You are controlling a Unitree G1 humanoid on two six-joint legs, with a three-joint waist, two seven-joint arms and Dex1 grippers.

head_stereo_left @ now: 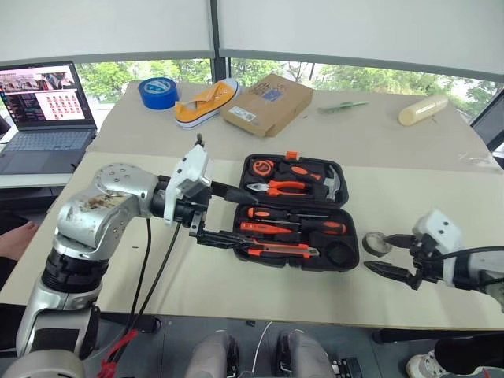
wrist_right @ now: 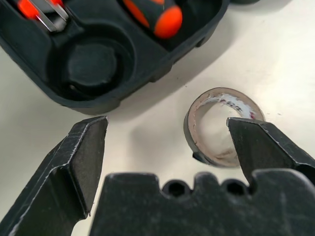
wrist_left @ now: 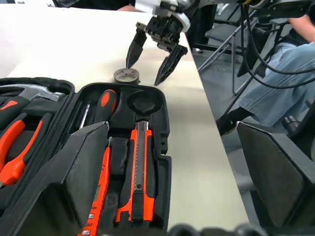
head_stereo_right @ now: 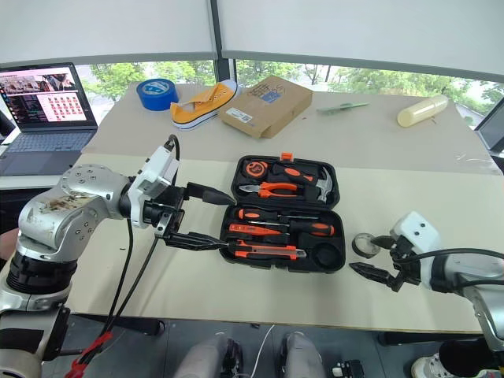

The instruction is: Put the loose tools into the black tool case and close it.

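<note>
The black tool case [head_stereo_left: 352,236] lies open mid-table, lid flat behind it. Two screwdrivers [head_stereo_left: 298,224] and a utility knife [head_stereo_left: 276,250] rest in its front half; the round slot [head_stereo_left: 340,253] is empty. My left gripper [head_stereo_left: 250,219] hovers open at the case's left edge, holding nothing. The small dark tape roll [head_stereo_left: 376,242] lies on the table just right of the case. My right gripper [head_stereo_left: 378,253] is open and low beside it; in the right wrist view one finger [wrist_right: 266,147] overlaps the tape roll [wrist_right: 216,125], the other stands off it.
A laptop [head_stereo_left: 43,110] sits far left. Along the back are a blue tape roll [head_stereo_left: 157,92], a yellow shoe [head_stereo_left: 206,102], a cardboard box [head_stereo_left: 268,104], a green item [head_stereo_left: 342,105] and a cream cylinder [head_stereo_left: 423,109]. A person's leg [wrist_left: 280,83] is beyond the table's front edge, at the right.
</note>
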